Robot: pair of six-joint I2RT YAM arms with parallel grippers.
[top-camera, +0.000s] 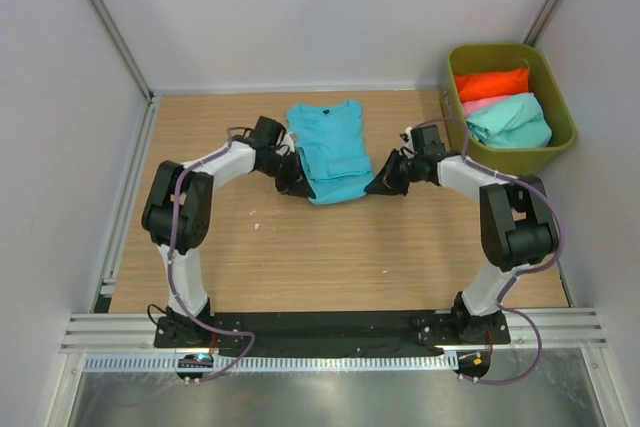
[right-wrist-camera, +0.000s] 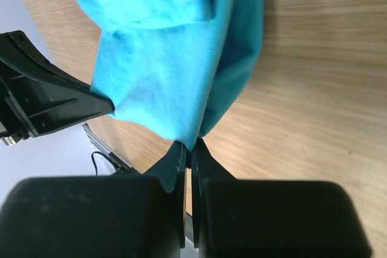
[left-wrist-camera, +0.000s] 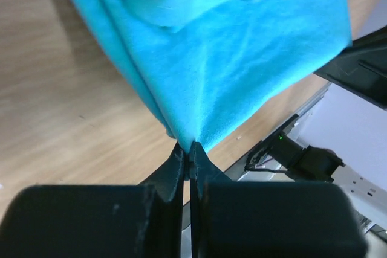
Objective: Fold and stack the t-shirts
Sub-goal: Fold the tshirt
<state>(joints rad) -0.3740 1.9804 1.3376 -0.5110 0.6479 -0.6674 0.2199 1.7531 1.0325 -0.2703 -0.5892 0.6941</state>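
A turquoise-blue t-shirt lies on the wooden table, its sides folded in to a narrow strip. My left gripper is shut on its near left corner, the cloth pinched at the fingertips. At the near right corner my right gripper is shut on the shirt, hem caught between the jaws. Both corners are raised a little off the wood. Orange-red, pink and mint-green t-shirts lie folded in the bin.
The olive-green bin stands at the back right corner, close behind the right arm. White walls with metal posts close in the table on three sides. A black base rail runs along the near edge.
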